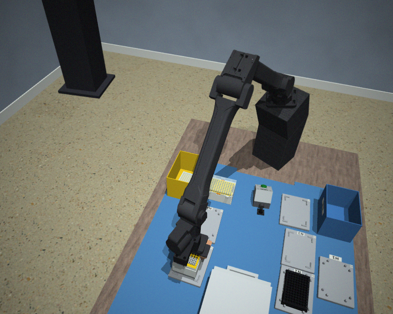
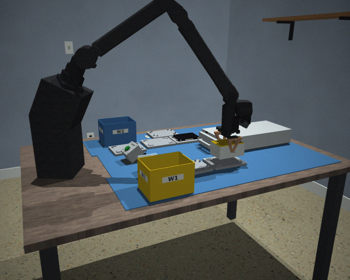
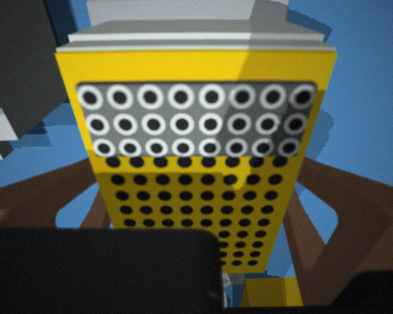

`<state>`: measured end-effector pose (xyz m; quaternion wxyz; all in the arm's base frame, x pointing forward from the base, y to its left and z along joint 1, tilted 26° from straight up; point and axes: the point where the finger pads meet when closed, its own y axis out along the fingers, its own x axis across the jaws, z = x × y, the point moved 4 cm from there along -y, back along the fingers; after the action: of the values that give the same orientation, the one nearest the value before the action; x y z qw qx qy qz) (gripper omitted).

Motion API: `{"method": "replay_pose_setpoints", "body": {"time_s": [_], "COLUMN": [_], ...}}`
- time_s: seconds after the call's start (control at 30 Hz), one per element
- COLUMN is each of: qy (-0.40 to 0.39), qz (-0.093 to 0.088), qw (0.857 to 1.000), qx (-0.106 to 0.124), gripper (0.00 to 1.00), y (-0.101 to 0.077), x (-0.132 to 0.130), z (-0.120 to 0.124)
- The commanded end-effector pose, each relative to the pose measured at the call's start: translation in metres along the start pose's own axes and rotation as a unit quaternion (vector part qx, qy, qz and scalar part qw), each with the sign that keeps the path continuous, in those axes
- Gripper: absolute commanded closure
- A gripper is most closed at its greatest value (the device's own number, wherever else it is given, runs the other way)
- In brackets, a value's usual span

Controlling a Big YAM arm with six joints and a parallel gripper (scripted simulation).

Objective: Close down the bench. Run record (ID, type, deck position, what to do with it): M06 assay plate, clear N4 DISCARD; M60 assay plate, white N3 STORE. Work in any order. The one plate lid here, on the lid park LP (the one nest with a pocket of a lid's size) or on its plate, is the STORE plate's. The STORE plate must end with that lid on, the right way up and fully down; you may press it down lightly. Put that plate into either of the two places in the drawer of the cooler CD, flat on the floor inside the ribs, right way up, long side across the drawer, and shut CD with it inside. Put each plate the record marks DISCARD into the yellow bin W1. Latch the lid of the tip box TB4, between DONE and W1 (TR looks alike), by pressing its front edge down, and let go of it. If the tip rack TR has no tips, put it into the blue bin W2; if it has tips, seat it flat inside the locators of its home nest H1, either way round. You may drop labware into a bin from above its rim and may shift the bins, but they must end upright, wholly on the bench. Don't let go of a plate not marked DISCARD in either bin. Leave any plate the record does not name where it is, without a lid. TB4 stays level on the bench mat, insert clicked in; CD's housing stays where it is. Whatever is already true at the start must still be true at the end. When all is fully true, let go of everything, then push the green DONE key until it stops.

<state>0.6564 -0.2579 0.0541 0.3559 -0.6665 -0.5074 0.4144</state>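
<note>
My gripper (image 2: 228, 144) is shut on the tip rack TR (image 2: 227, 148), a white box with a yellow hole plate. I hold it level a little above the grey nest (image 2: 226, 163) near the bench's edge. In the wrist view the rack (image 3: 198, 152) fills the frame, and three rows of white-ringed tips (image 3: 196, 121) sit at its far end; the other holes are dark. The brown fingers clamp both long sides. The rack also shows in the top view (image 1: 193, 260) under the wrist. The home nest H1 (image 1: 336, 282) lies bare at the far side of the mat.
The yellow bin W1 (image 1: 180, 174) holds a pale plate. Tip box TB4 (image 1: 222, 189) stands beside it, then the DONE key (image 1: 263, 195) and the blue bin W2 (image 1: 340, 211). The white cooler CD (image 1: 235, 290) is close by. A black plate (image 1: 294, 290) sits in a nest.
</note>
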Motion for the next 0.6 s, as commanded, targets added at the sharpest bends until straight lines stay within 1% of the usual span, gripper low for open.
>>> {"method": "replay_pose_setpoints", "body": {"time_s": [0.0,0.57], "qy": [-0.006,-0.001], "qz": [-0.001,0.0], "qw": [1.0,1.0], "qx": [-0.011,-0.011], "gripper": [1.0,1.0], "y": [-0.027,-0.047], "x": [0.008,0.006], "z": [-0.01,-0.009]}}
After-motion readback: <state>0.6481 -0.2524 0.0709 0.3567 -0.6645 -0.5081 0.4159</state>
